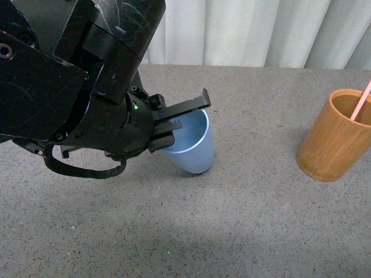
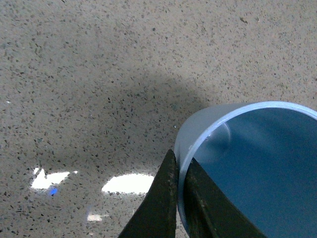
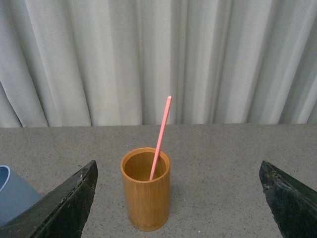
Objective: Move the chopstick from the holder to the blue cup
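**Chopstick** [image 1: 360,99]: one, pink. It stood in the holder [image 1: 333,139] at the right edge of the table [image 1: 261,231] and leaned against the rim, with its upper part rising clear of the mouth. In the right wrist view the chopstick [image 3: 160,139] sloped from the holder's inside up past its far rim. Nothing gripped it.

**Holder** [image 3: 146,198]: a bamboo cylinder, upright on the table, well apart from the cup.

**Cup** [image 1: 194,147]: blue, left of the table's centre. It was tilted, with its mouth turned toward the left arm, and its inside held nothing. In the left wrist view one side of the cup [image 2: 247,168] showed, wall and rim. In the right wrist view the cup [image 3: 12,196] showed only in part, at the frame edge.

**Left gripper** [image 1: 188,119]: clamped on the cup's rim. In the left wrist view the gripper [image 2: 181,198] had one of its fingers [image 2: 161,203] pressed on the outer wall and the other inside the cup.

**Right gripper** [image 3: 178,168]: jaws spread wide and holding nothing. It faced the holder from the near side and touched neither holder nor chopstick.

**Table**: grey, speckled.

**Curtain** [image 1: 261,29]: pale and pleated, along the far edge of the table.
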`<move>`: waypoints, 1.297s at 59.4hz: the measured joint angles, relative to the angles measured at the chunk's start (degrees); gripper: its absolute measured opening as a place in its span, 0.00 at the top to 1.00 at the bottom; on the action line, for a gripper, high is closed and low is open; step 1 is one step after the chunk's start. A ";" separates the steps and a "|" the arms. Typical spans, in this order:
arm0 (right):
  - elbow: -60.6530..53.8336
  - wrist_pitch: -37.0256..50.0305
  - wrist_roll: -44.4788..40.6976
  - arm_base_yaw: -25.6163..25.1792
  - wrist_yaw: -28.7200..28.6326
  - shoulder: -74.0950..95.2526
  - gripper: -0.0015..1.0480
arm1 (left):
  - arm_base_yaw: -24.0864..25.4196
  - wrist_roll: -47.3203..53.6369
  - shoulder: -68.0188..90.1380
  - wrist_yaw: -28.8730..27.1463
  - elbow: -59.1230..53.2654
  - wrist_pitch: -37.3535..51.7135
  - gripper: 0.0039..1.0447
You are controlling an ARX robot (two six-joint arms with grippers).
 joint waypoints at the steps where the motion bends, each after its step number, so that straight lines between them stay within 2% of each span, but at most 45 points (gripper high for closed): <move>1: 0.00 0.00 0.00 0.00 0.00 0.00 0.09 | -0.13 -0.02 0.07 0.11 0.02 0.00 0.97; 23: 0.00 0.00 0.00 0.00 0.00 0.00 0.09 | -2.19 -1.03 1.38 -0.35 0.94 -0.02 0.97; 69: 0.00 0.00 0.00 0.00 0.00 0.00 0.09 | -2.62 -2.08 1.55 -1.97 2.05 -1.75 0.97; 74: 0.00 0.00 0.02 0.00 0.00 0.00 0.09 | -2.62 -2.10 1.55 -1.97 2.12 -1.75 0.85; 77: 0.00 0.00 0.00 0.00 0.00 0.00 0.09 | -2.64 -2.08 1.55 -1.95 2.23 -1.75 0.73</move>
